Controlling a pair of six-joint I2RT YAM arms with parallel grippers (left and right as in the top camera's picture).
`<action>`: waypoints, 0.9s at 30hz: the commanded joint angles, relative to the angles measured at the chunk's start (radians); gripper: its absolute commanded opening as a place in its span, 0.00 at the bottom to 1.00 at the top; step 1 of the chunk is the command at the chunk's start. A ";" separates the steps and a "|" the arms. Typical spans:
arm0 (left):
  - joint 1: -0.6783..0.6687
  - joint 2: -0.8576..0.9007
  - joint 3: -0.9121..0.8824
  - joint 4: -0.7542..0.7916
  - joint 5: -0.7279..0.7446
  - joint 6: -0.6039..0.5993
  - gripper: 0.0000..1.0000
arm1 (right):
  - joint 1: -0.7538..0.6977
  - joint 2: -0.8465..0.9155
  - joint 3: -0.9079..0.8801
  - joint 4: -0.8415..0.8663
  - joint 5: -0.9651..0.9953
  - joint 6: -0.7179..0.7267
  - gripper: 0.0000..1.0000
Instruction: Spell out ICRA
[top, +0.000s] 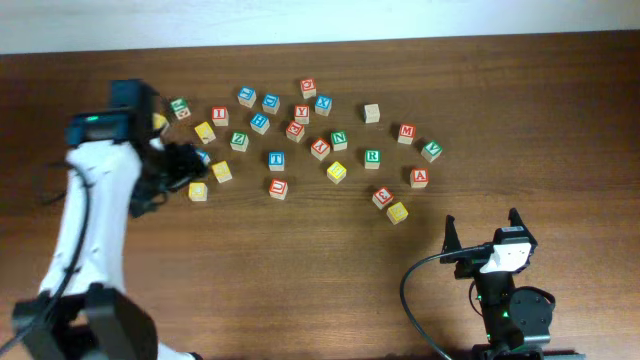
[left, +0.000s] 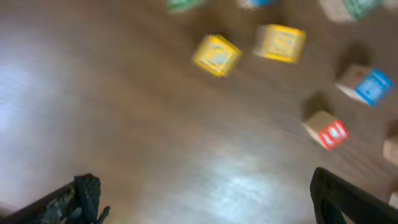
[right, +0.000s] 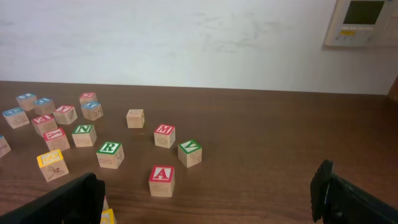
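Wood table (top: 300, 290), letter cubes scattered across far half. L arm (top: 95, 200) reaches over scatter's left end. L gripper (left: 202, 183) fingers wide apart, empty, over bare wood w/ yellow cube (left: 216, 54) beyond. R gripper (top: 482, 228) near right, also spread, empty. A cube (top: 419, 177) at scatter's right end, R cube (top: 372, 157) just left, I cube (top: 219, 115) far left. C cube: can't tell which yellow.
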 joint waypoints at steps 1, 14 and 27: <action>0.144 -0.038 0.014 -0.114 -0.034 -0.102 0.99 | -0.005 -0.006 -0.005 -0.005 0.005 0.004 0.98; 0.217 -0.037 0.010 -0.013 0.152 -0.085 0.99 | -0.004 -0.006 -0.005 -0.005 0.005 0.004 0.98; -0.100 0.351 0.579 0.023 0.077 0.241 0.99 | -0.005 -0.006 -0.005 -0.005 0.005 0.004 0.98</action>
